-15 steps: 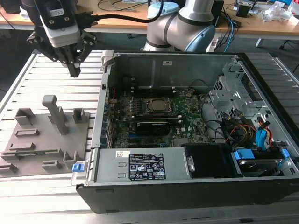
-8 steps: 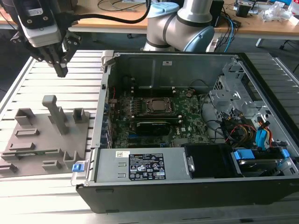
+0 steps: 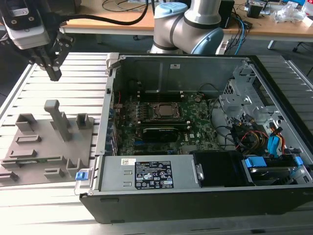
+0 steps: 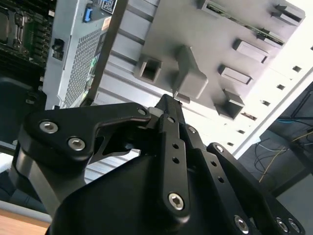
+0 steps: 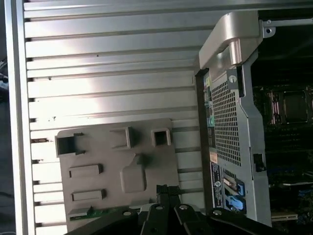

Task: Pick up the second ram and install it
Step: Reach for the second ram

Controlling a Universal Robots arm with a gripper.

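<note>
Exterior view puts the end effector high over the slatted bench, at the far corner of the grey fixture plate. Its fingers look pressed together with nothing between them. The second ram lies low in a slot along one edge of that plate, and only a thin green strip of it shows in the first wrist view. It is well apart from the fingertips.

I judge the main risk to be the tall upright post and the smaller blocks, which stand between the end effector and the ram. A straight run across could clip them. Closed fingers would also land on the stick rather than straddle it.

The computer case wall and its raised corner latch hem in the plate on the exterior view's right, while open bench lies on the other side
</note>
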